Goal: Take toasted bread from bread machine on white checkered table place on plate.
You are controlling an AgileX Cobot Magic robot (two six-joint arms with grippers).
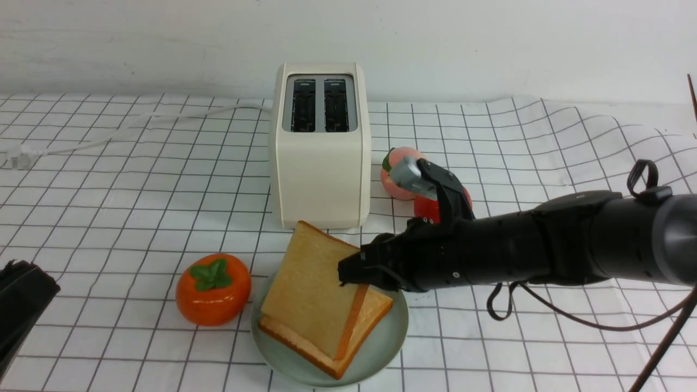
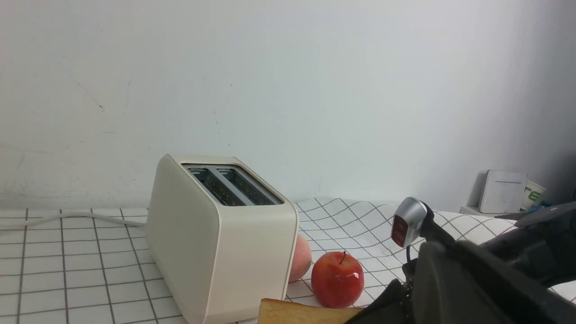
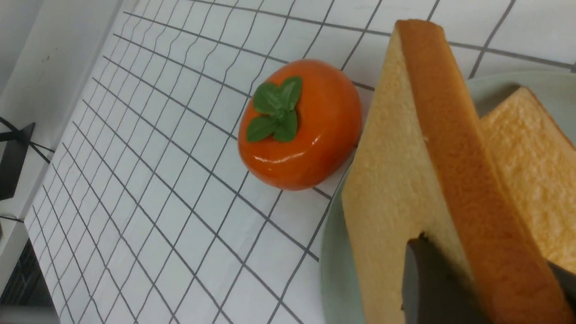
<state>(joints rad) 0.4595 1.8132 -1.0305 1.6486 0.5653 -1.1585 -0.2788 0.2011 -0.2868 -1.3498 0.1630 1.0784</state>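
My right gripper pinches the tilted toasted bread, lower centre; I'd lay it flat on the plate, then release.

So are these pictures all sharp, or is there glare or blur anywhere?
Front view: soft even light, sharp throughout, only faint shadows on the checkered cloth. Right wrist view: a white glare streak on the persimmon; the right gripper's dark fingers at the toast slice are blurred. Left wrist view: the left gripper's own fingers up close are dark and soft.

The white checkered table and its 6 things
It bore the bread machine, cord, plate, persimmon, peach and apple.
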